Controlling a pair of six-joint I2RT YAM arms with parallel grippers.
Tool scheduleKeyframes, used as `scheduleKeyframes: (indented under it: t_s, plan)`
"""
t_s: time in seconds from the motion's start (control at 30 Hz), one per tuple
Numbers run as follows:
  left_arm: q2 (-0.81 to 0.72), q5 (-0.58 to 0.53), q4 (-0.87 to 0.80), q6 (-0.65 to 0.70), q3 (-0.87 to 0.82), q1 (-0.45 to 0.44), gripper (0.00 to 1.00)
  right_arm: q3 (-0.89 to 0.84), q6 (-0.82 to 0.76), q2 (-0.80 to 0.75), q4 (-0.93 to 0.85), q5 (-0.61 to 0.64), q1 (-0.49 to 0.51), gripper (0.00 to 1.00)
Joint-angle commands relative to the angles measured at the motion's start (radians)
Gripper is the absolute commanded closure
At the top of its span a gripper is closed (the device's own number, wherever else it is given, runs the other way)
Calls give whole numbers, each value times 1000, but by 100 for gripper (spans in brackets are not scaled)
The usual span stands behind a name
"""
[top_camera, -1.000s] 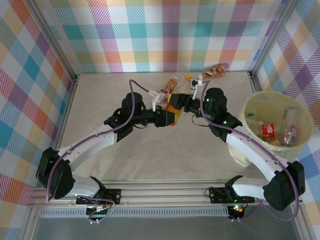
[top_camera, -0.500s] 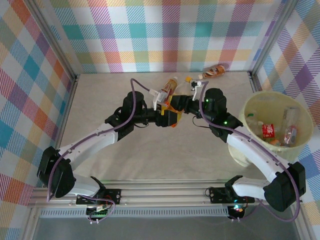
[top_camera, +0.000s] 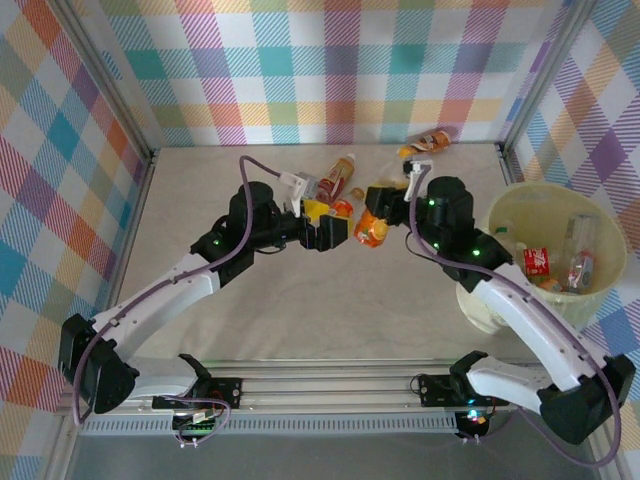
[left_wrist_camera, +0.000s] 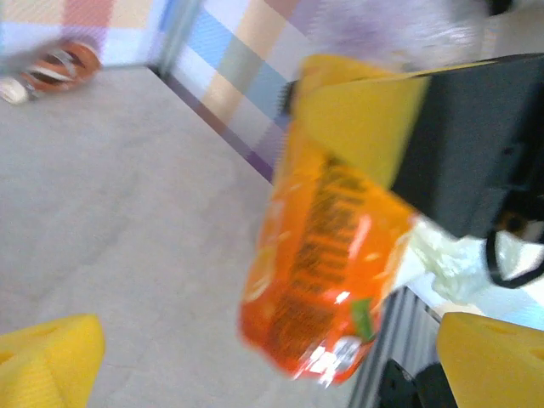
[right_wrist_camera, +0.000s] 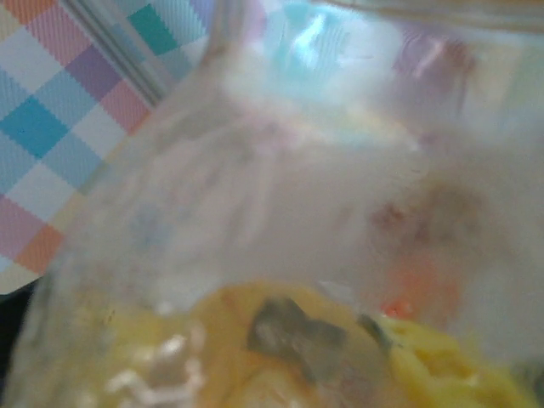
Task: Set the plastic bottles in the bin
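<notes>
An orange plastic bottle (top_camera: pixel 372 230) hangs above the middle of the table with my right gripper (top_camera: pixel 383 203) shut on its upper part. In the left wrist view that bottle (left_wrist_camera: pixel 327 255) is blurred and close, with the right gripper's yellow finger (left_wrist_camera: pixel 357 127) pressed on it. My left gripper (top_camera: pixel 322 226) stands open just left of the bottle, its yellow fingertips (left_wrist_camera: pixel 42 357) wide apart and holding nothing. In the right wrist view the bottle (right_wrist_camera: pixel 280 255) is a close blur. The pale yellow bin (top_camera: pixel 600 285) stands at the right with several bottles inside.
A red-labelled bottle (top_camera: pixel 338 175) lies on the table behind the grippers. Another orange-brown bottle (top_camera: pixel 428 142) lies by the back wall, also seen from the left wrist (left_wrist_camera: pixel 55 68). Checked walls close in the table on three sides.
My left gripper has opened, let go of the orange bottle and drawn back to the left. The right gripper has tightened on the bottle and carried it slightly right.
</notes>
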Motion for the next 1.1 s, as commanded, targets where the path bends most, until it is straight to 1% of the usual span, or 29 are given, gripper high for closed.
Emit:
scheduleKeyframes:
  t_s: [0.0, 0.2, 0.27, 0.3, 0.47, 0.7, 0.8, 0.9, 0.97, 1.07]
  plan:
    - [-35, -120, -17, 40, -21, -8, 0, 75, -185, -72, -74, 189, 3, 58]
    - [0, -146, -17, 35, -11, -8, 0, 185, -356, -153, -204, 407, 3, 61]
    - [24, -150, -18, 27, 4, -8, 0, 198, -402, -184, -222, 486, 3, 61]
    - [41, -148, -20, 22, 16, -8, 0, 203, -459, -202, -226, 529, 3, 61]
    - [94, -156, -21, -3, 53, -8, 0, 231, -619, -257, -224, 736, 4, 61]
    - [137, -204, -18, -39, 62, -7, 0, 258, -781, -277, -191, 897, 1, 60]
    - [152, -218, -22, -48, 67, -8, 0, 212, -857, -287, -131, 927, -16, 60]
    - [165, -240, -30, -48, 83, -7, 0, 175, -870, -290, -121, 926, -75, 60]
    - [177, -247, -32, -48, 93, -6, 0, 164, -835, -290, -148, 920, -125, 59]
    - [195, -247, -34, -55, 110, -6, 0, 172, -683, -304, -264, 822, -218, 58]
